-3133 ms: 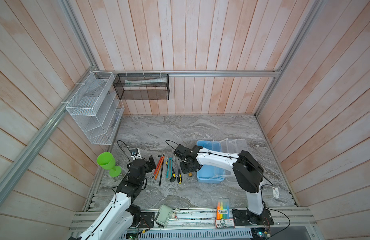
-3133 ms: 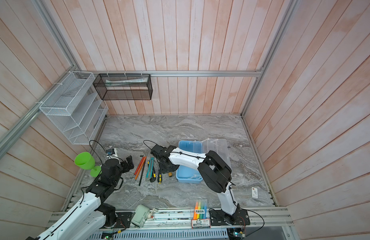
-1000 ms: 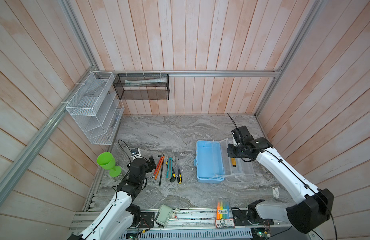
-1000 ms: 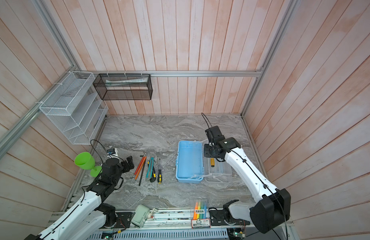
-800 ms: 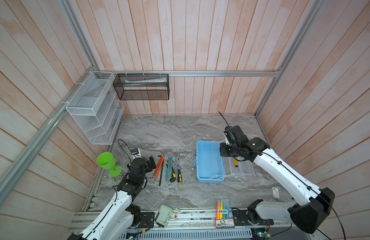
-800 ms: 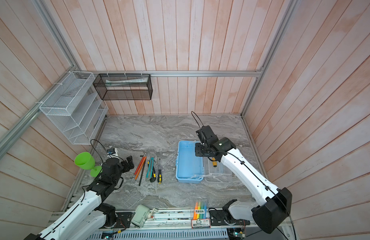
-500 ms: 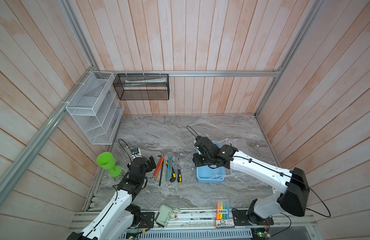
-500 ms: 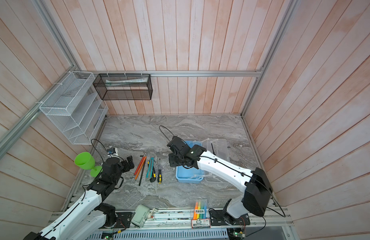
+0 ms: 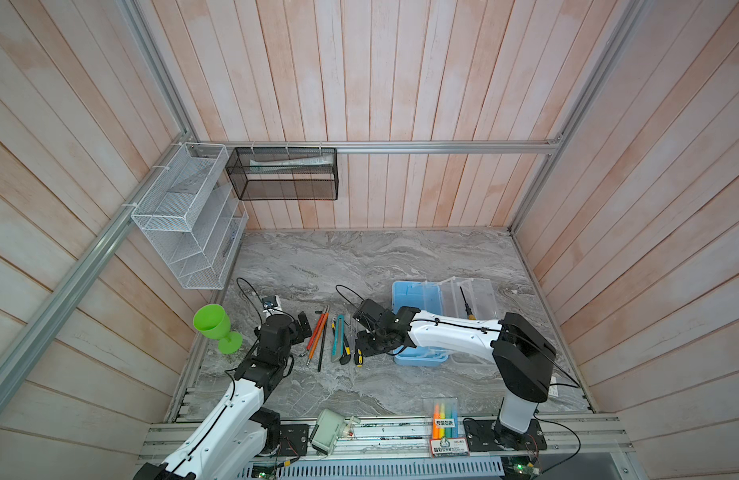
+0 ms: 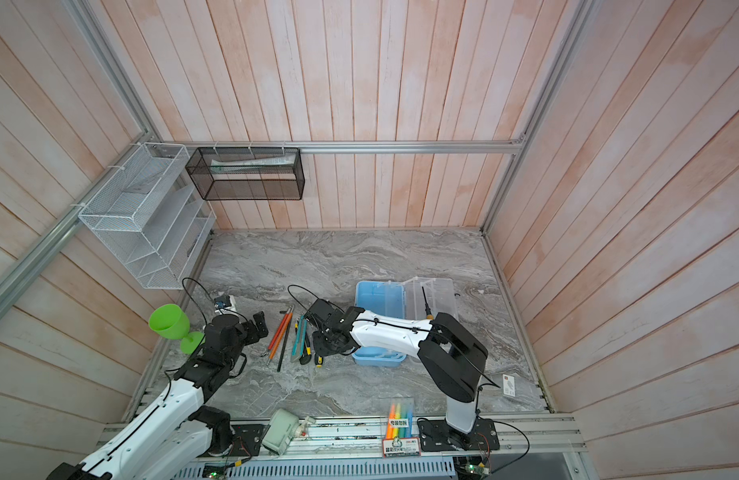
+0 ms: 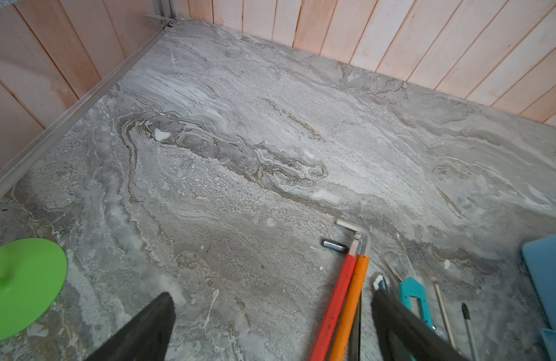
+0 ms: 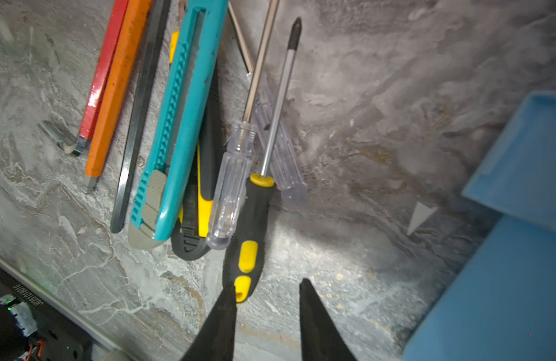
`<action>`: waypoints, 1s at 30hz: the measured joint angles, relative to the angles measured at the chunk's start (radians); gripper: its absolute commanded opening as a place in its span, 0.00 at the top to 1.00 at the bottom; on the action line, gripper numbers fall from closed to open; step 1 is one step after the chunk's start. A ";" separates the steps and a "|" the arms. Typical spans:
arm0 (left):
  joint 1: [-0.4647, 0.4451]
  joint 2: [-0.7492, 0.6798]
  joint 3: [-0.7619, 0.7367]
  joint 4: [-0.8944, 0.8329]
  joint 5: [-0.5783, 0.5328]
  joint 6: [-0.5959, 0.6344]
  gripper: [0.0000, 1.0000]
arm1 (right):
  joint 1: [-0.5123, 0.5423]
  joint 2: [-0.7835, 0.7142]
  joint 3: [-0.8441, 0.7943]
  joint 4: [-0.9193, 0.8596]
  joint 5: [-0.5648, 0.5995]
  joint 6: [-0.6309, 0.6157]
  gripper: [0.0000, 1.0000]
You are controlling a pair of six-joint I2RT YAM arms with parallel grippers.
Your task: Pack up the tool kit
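The tool kit's light-blue case (image 9: pixel 415 291) lies open in both top views, its clear lid (image 9: pixel 480 293) flat to the right with an orange-handled screwdriver (image 9: pixel 466 307) in it. Left of the case lie the loose tools: red and orange hex keys (image 12: pixel 114 81), a teal utility knife (image 12: pixel 183 125), a clear-handled screwdriver (image 12: pixel 233 175) and a black-and-yellow screwdriver (image 12: pixel 250 231). My right gripper (image 12: pixel 267 284) is open and empty, just past that screwdriver's handle end, one fingertip (image 12: pixel 228 293) beside it. My left gripper (image 11: pixel 270 295) is wide open over bare table beside the hex keys (image 11: pixel 345 300).
A green goblet (image 9: pixel 212 322) stands at the table's left edge by my left arm. A highlighter pack (image 9: pixel 444 415) and a white device (image 9: pixel 330 430) sit on the front rail. A white wire shelf (image 9: pixel 185 216) and a black mesh basket (image 9: pixel 287 174) hang on the walls.
My right arm has swung from over the clear lid leftward across the case and down to the row of tools. The left arm has not moved.
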 measured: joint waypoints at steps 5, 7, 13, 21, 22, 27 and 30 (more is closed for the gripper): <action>0.000 -0.003 0.000 0.000 0.000 0.000 0.00 | 0.004 0.072 0.028 0.020 -0.009 0.002 0.68; 0.000 -0.010 0.000 0.000 0.000 0.000 0.00 | 0.006 0.088 0.051 0.016 0.001 0.000 0.68; 0.001 -0.023 0.000 0.000 0.000 0.000 0.00 | 0.007 0.124 0.097 -0.005 0.010 -0.009 0.68; 0.002 -0.023 0.000 0.000 0.000 0.000 0.00 | 0.008 0.163 0.149 -0.097 0.060 -0.035 0.74; 0.002 -0.023 0.000 0.000 0.000 0.000 0.00 | 0.009 0.162 0.149 -0.103 0.071 -0.036 0.74; 0.002 -0.027 0.000 0.000 0.000 0.000 0.00 | 0.010 0.157 0.142 -0.108 0.082 -0.035 0.74; 0.002 -0.027 0.000 0.000 0.000 0.000 0.00 | 0.011 0.157 0.142 -0.106 0.080 -0.032 0.74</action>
